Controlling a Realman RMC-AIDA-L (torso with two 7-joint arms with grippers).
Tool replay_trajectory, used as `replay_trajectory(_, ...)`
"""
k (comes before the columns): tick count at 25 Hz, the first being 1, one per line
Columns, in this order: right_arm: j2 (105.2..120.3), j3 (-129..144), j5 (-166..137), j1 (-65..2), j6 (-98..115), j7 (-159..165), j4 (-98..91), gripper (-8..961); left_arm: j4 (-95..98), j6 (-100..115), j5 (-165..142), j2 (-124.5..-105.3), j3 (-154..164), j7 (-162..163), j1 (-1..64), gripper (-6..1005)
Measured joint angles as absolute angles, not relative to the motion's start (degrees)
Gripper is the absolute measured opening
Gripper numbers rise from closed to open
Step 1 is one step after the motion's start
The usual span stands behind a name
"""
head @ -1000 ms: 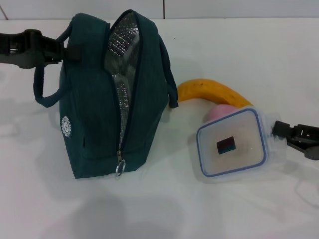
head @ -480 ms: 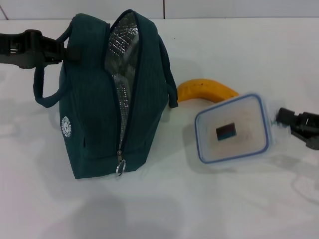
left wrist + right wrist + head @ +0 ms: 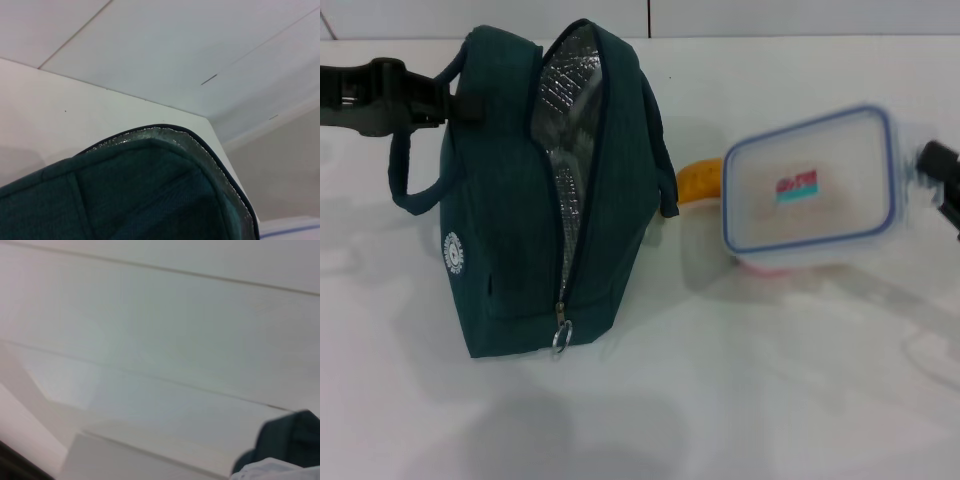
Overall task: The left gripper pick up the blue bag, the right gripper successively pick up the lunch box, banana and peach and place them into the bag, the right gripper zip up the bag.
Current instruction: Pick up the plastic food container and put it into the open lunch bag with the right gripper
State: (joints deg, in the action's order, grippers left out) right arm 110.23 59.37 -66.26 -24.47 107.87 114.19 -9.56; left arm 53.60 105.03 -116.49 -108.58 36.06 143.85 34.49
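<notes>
The blue bag (image 3: 520, 230) stands upright on the white table, its zip open and the silver foil lining (image 3: 565, 110) showing. My left gripper (image 3: 438, 100) is shut on the bag's near handle at its top left. My right gripper (image 3: 932, 165) at the right edge is shut on the end of the lunch box (image 3: 810, 185) and holds it tilted in the air, right of the bag. The banana (image 3: 700, 182) shows only as a yellow end beside the box. The peach is almost hidden under the box. The bag's top (image 3: 150, 190) shows in the lower part of the left wrist view.
The zip's ring pull (image 3: 560, 340) hangs at the bag's lower front. The table (image 3: 720, 400) is white, with a wall seam behind. In the right wrist view a dark corner of the bag (image 3: 285, 440) shows against the wall.
My right gripper has lifted the lunch box off the table, up and a little away from the bag, tilting it. The box now covers the peach and most of the banana. The left arm is still.
</notes>
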Motion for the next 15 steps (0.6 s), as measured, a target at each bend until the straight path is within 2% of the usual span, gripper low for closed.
replay_trajectory(15, 111.55, 58.96, -55.62, -27.58, 109.47, 119.1, -9.56, 93, 53.2, 105.02, -115.79, -109.05, 36.03, 144.17, 35.5, 34)
